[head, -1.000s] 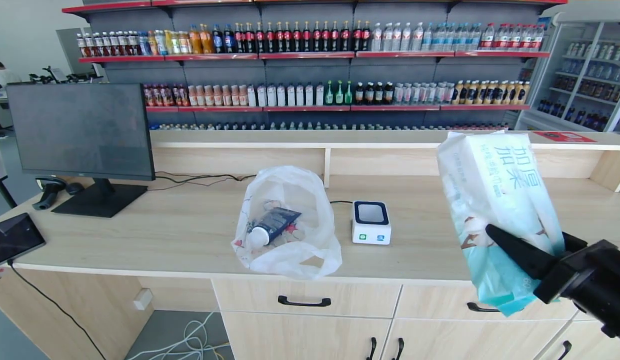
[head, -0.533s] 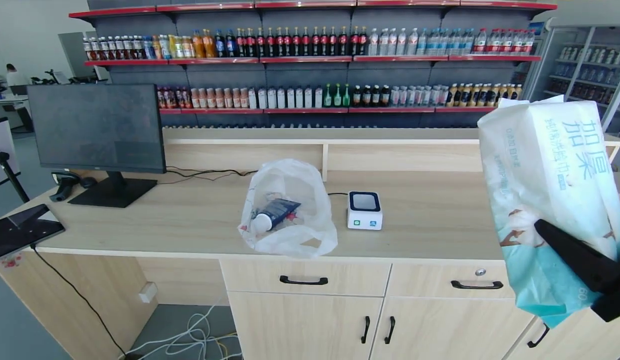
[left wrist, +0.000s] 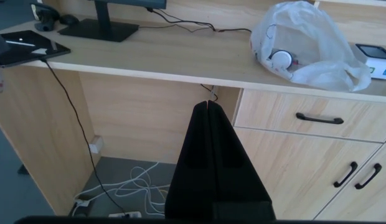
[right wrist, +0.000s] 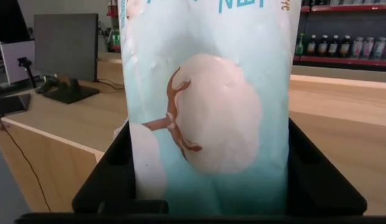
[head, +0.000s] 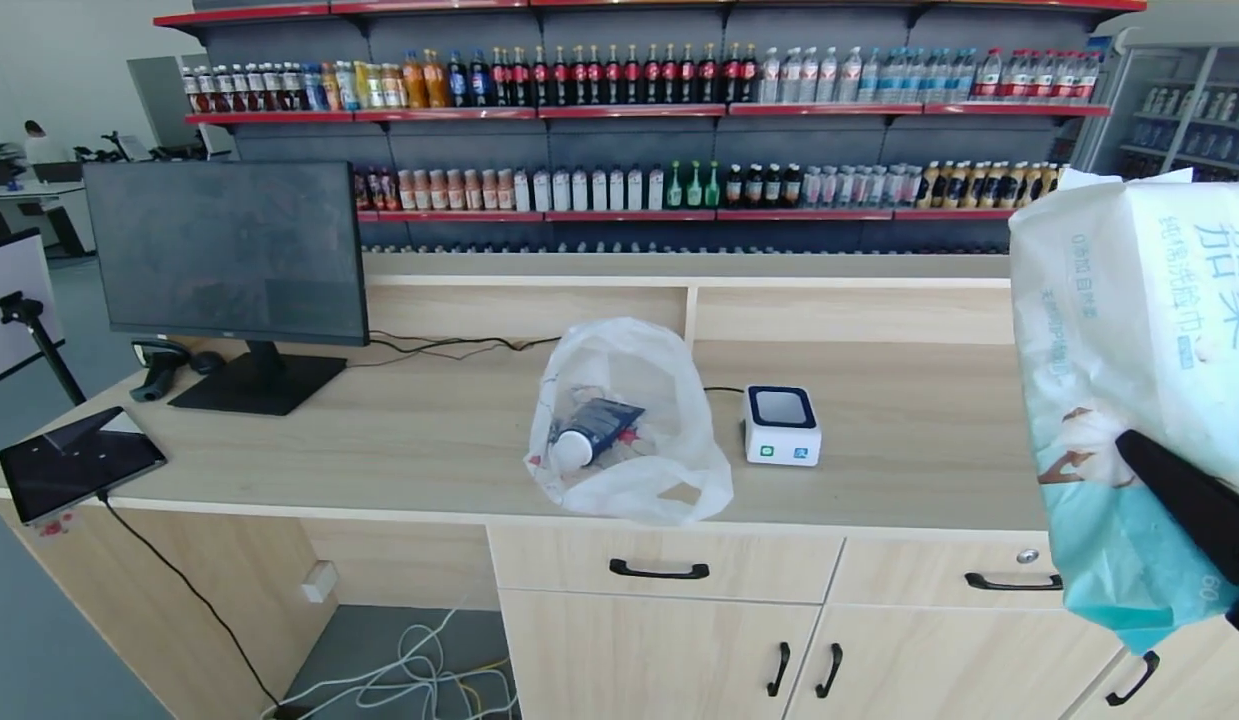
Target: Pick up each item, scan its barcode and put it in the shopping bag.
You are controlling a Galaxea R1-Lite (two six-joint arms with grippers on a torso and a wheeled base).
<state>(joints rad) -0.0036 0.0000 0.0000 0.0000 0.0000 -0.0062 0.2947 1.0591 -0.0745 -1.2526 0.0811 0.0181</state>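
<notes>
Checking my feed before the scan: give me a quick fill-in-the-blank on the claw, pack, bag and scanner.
1. The right claw is ____ on the pack.
2. The tube lies ____ the bag.
3. On the counter, the scanner stands to the bag's ____.
Missing words: shut; inside; right.

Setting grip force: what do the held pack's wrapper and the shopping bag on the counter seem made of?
Pack wrapper: likely soft plastic film, glossy, printed; it creases in the right gripper. Shopping bag: thin translucent plastic, crinkled; the tube inside shows through.
</notes>
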